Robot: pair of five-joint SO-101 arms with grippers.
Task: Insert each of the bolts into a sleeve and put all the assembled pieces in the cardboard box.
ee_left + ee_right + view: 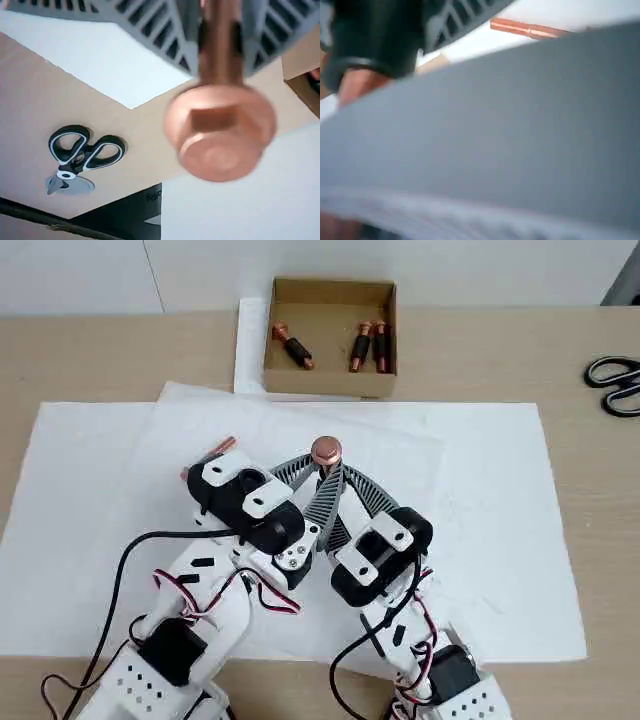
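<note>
Nearest, a copper-coloured flanged hex bolt (220,130) is standing head-up over the white paper sheet (90,490), with the left gripper (316,475) clamping its shank and a black cylindrical sleeve (370,45) sitting right by it. The right gripper (338,478) is crowding the same spot; I cannot tell its jaw state. Three assembled pieces (291,346) are lying in the brown cardboard box (330,288), so I'm judging this bolt and the bare copper bolt (222,447) beside the left arm are remaining.

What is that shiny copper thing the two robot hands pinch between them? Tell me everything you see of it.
A copper bolt, metallic-looking: a six-sided head on a round flange, then a smooth shank. It is held head uppermost above the white paper. The left hand and the right hand meet at it, grey ribbed fingers closed on the shank from either side; its lower end is hidden.
</note>
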